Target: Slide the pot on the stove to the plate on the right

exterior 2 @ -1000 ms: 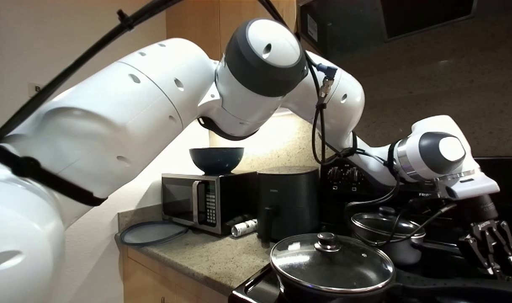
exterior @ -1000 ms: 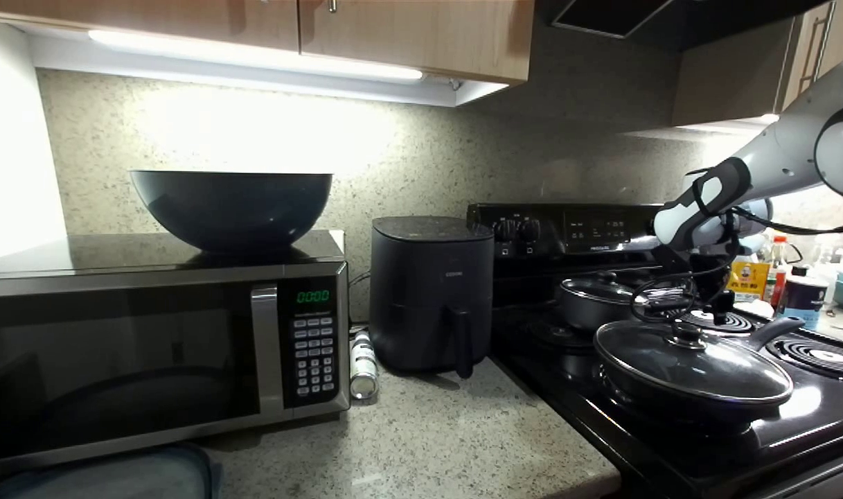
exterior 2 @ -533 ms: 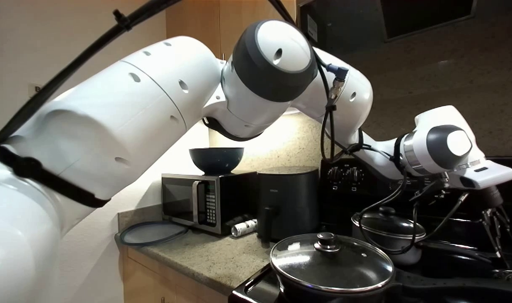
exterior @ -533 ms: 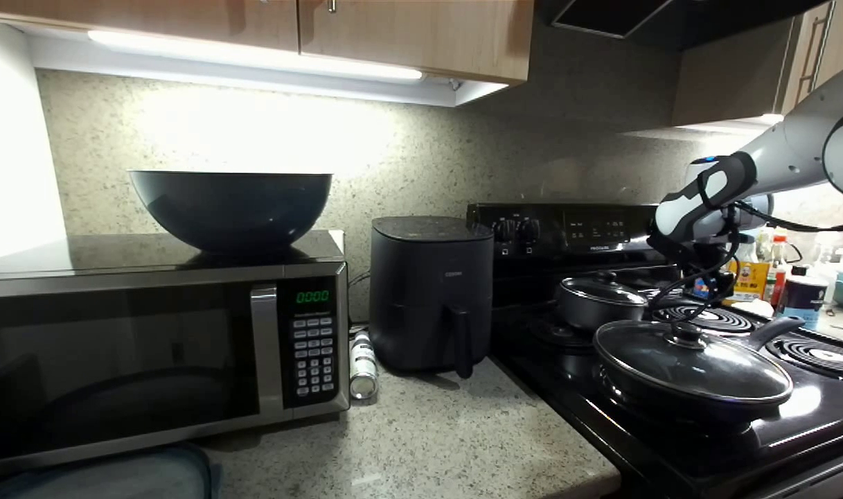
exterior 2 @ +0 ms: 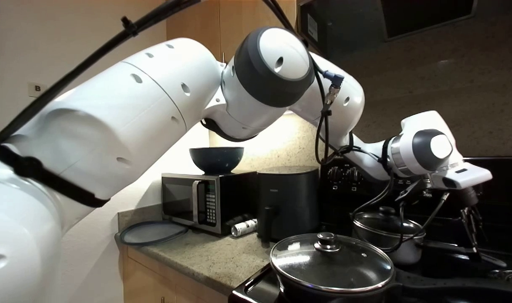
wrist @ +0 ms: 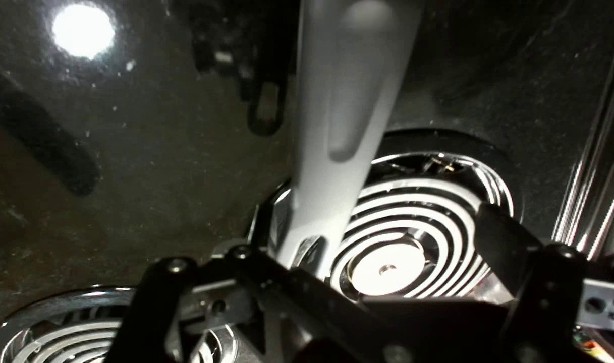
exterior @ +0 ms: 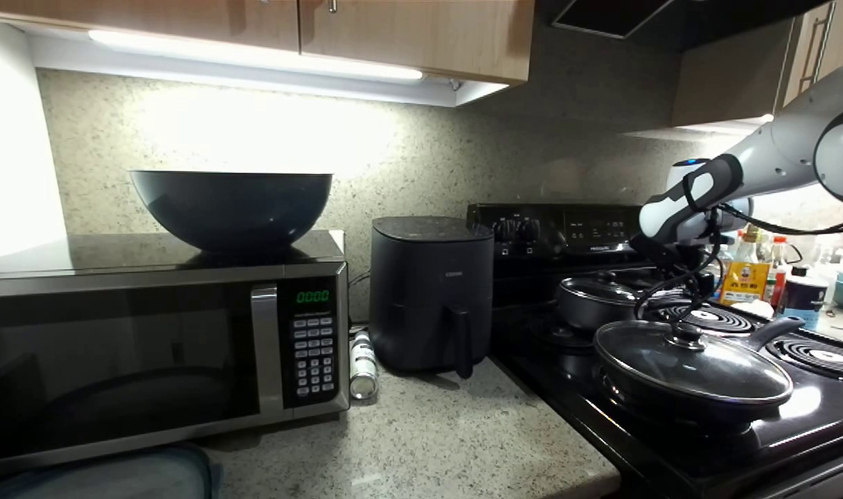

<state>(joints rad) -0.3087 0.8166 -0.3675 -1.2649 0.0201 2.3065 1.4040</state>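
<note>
The small dark lidded pot [exterior: 591, 312] sits on the rear left of the black stove [exterior: 816, 436], and its lid and grey side also show in an exterior view [exterior 2: 386, 246]. Its long handle [wrist: 347, 126] runs down the wrist view toward my gripper [wrist: 382, 222]. The gripper is open, fingers wide apart. The handle's blurred end lies between them, close to the left finger; I cannot tell whether they touch. In an exterior view the gripper [exterior 2: 476, 242] is at the handle's end. A coil burner [wrist: 438, 212] lies below the jaws. No dish-like plate shows.
The wide pan [exterior: 691, 374] with a glass lid stands in front of the pot, its handle [exterior: 774, 331] pointing back right. An air fryer [exterior: 431, 298] stands left of the stove. Bottles [exterior: 802, 294] stand right of it. The raised back panel [exterior: 594, 232] is behind.
The gripper has turned and moved back over the stove, first to the right, then left toward the pot's handle end. The pot and pan have not moved.
</note>
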